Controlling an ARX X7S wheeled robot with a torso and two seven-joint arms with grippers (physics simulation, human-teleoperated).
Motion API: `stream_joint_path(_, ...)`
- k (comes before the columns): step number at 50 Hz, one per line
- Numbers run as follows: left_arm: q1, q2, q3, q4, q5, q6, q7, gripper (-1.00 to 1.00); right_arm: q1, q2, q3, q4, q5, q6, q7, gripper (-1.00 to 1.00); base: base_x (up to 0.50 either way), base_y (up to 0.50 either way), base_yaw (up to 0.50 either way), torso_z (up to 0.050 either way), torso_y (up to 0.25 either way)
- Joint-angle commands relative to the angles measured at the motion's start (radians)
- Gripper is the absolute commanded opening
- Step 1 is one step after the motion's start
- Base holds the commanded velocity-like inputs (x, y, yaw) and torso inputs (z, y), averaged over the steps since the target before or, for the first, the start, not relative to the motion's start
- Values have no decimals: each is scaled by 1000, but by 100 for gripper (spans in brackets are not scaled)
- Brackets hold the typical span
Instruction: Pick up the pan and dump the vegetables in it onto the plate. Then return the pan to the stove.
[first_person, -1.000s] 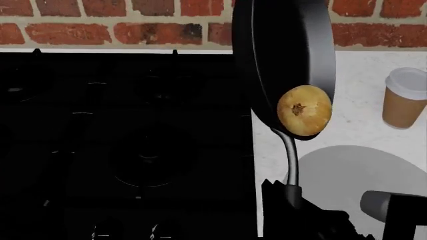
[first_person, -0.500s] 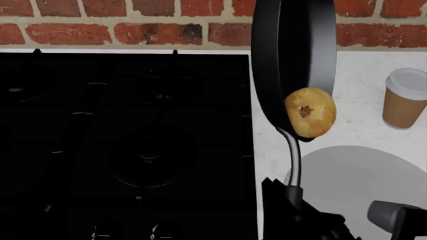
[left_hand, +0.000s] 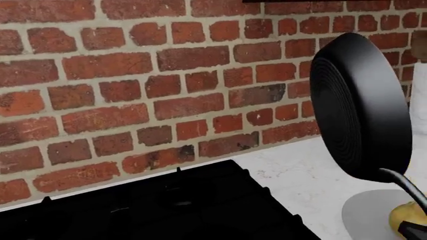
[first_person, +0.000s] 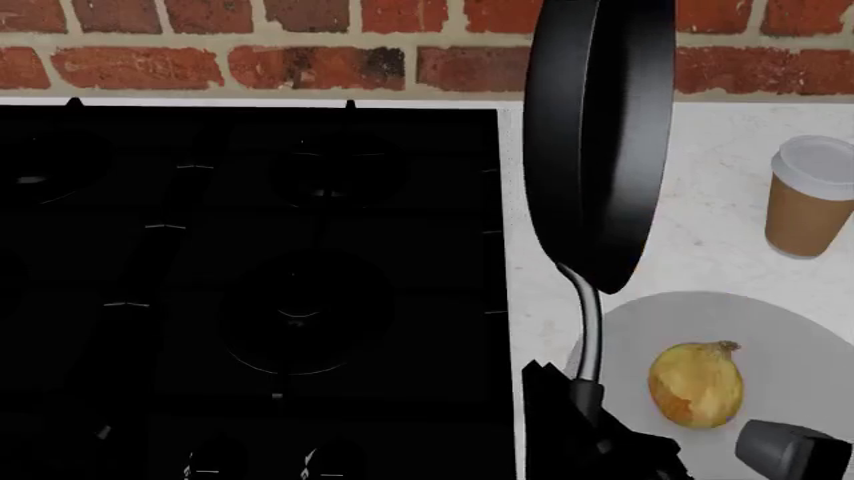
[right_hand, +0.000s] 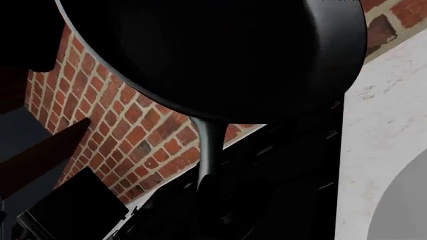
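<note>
The black pan (first_person: 601, 140) hangs on edge, almost vertical, over the counter between the stove (first_person: 254, 280) and the plate (first_person: 787, 330). Its thin handle (first_person: 585, 330) runs down into my right gripper (first_person: 587, 398), which is shut on the handle's end. The pan is empty. The yellow-brown onion (first_person: 695, 384) lies on the pale grey plate, to the right of the handle. The left wrist view shows the pan's ribbed underside (left_hand: 360, 110) and the onion (left_hand: 408, 216) on the plate (left_hand: 367, 215). In the right wrist view the pan (right_hand: 220, 50) fills the upper part. My left gripper is not seen.
A brown paper cup with a white lid (first_person: 811, 197) stands on the white counter (first_person: 721, 200) behind the plate. A red brick wall (first_person: 240, 60) runs along the back. The stove's dark grates fill the left side.
The onion has slid off the pan's lower rim and dropped onto the plate. The pan has tipped a little further and shifted slightly right.
</note>
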Motion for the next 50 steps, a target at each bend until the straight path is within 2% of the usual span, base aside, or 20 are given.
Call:
stream_joint_path(1, -7, 18, -2, -2, -8, 20, 20, 100, 49, -21, 9, -32, -86, 16, 100, -100, 0, 0, 0, 0, 0)
stream_joint_path(4, -4, 25, 10, -6, 7, 19, 30, 100, 115, 21, -61, -129, -230, 120, 278, -100, 0, 0, 0, 3, 0)
stream_joint_path(8, 20, 28, 7, -2, 24, 30, 47, 100, 157, 78, -81, -230, -297, 202, 419, -100, 0, 0, 0, 0, 3)
stream_joint_path(12, 31, 28, 7, -1, 32, 36, 56, 100, 193, 113, -103, -310, -319, 271, 496, -100, 0, 0, 0, 0, 3)
stream_joint_path(15, 48, 33, 6, -4, 40, 46, 72, 100, 276, 158, -128, -386, -328, 387, 598, -100, 0, 0, 0, 0, 3)
stream_joint_path(19, 63, 35, 4, -5, 51, 56, 85, 100, 380, 202, -138, -453, -271, 505, 688, -100, 0, 0, 0, 3, 0)
stream_joint_path(20, 91, 34, -10, -8, 63, 73, 109, 100, 530, 248, -244, -493, -121, 655, 838, -100, 0, 0, 0, 0, 10)
stream_joint_path(22, 99, 33, -15, -7, 65, 79, 115, 100, 811, 230, -266, -492, 105, 925, 916, -100, 0, 0, 0, 0, 0)
stream_joint_path(30, 117, 25, -29, -6, 62, 97, 127, 100, 986, 200, -343, -457, 293, 1054, 1045, -100, 0, 0, 0, 0, 1)
stream_joint_path(37, 112, 24, -27, -6, 58, 101, 123, 100, 1080, 223, -398, -413, 434, 1119, 1124, -100, 0, 0, 0, 1, 1)
stream_joint_path(44, 112, 21, -24, -7, 60, 104, 124, 100, 1111, 235, -421, -378, 471, 1144, 1139, -100, 0, 0, 0, 0, 3)
stream_joint_path(50, 120, 22, -22, -8, 73, 110, 131, 100, 1125, 201, -432, -360, 473, 1147, 1124, -100, 0, 1, 0, 0, 2)
